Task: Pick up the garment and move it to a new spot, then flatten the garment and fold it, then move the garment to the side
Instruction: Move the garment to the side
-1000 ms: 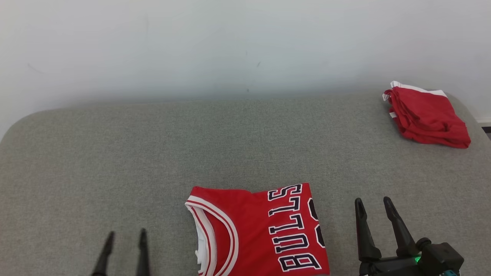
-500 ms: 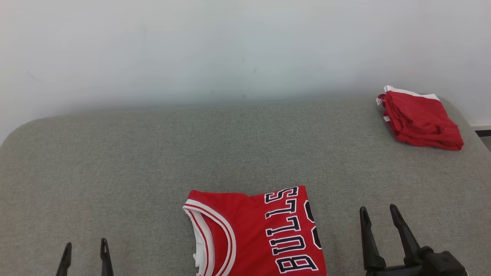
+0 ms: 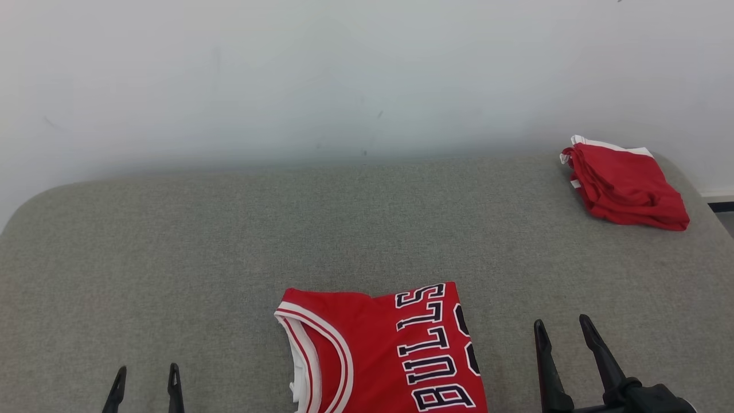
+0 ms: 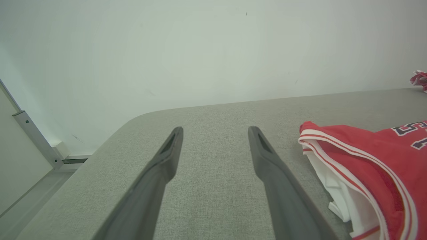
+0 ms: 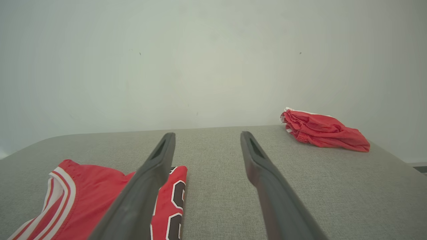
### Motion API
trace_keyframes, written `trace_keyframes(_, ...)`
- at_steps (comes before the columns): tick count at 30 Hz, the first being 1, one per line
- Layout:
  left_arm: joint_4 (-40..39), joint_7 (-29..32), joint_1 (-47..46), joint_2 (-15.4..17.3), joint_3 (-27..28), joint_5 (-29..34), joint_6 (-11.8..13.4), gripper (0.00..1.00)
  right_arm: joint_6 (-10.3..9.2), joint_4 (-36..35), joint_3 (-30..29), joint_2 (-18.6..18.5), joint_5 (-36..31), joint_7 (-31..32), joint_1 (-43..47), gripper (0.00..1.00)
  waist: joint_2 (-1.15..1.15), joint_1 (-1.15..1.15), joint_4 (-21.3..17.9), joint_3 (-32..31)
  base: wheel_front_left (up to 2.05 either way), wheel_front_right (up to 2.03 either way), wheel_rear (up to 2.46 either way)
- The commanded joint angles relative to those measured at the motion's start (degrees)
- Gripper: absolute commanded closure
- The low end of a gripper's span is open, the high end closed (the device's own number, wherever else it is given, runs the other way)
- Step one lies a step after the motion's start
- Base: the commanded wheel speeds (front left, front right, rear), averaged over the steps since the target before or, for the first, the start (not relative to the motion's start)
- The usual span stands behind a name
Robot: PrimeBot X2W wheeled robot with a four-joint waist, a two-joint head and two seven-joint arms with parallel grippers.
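The folded red jersey [image 3: 384, 350] lies flat at the near middle of the grey padded surface [image 3: 229, 241], with the "BULLS" lettering running sideways and its near edge cut off by the head view's bottom edge. A second red bundle [image 3: 628, 183] with white trim sits crumpled at the surface's far right corner, well apart from the jersey.

The left wrist view shows the jersey's collar end, where white fabric [image 4: 337, 186] shows beneath the striped trim. It also takes in a metal strip [image 4: 33, 140] against the wall beyond the surface's left end. The right wrist view shows the jersey's other end, the lettered edge, passing behind its own left finger.

The left gripper [image 3: 147, 370] hangs over the surface's near left and the right gripper [image 3: 561, 322] over its near right. Both point towards the surface's far edge with their fingers spread, holding nothing and touching no cloth.
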Motion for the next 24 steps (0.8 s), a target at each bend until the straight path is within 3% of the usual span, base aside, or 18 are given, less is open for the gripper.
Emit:
trace_keyframes(1, -0.4, -0.2, 0.3, 0.2, 0.2, -0.5, -0.6, 0.00, -0.15, 0.1, 0.0, 0.1, -0.5, -0.2, 0.4, 0.00, 0.00, 0.00, 0.1, -0.1, 0.00, 0.00, 0.00)
trace_keyframes(8, -1.4, -0.2, 1.1, 1.4, 0.8, -1.0, -1.9, 0.00, -0.15, 0.8, 0.1, 0.2, -0.9, -0.2, 0.5, 0.00, 0.00, 0.00, 0.5, -0.4, 0.00, 0.00, 0.00)
trace_keyframes(24, -3.6, -0.2, 2.1, 1.7, 0.4, -1.8, -1.3, 0.00, -0.15, 2.1, 0.3, 0.3, -1.8, -0.2, 0.0, 0.00, 0.00, 0.00, 1.1, -0.1, 0.00, 0.00, 0.00)
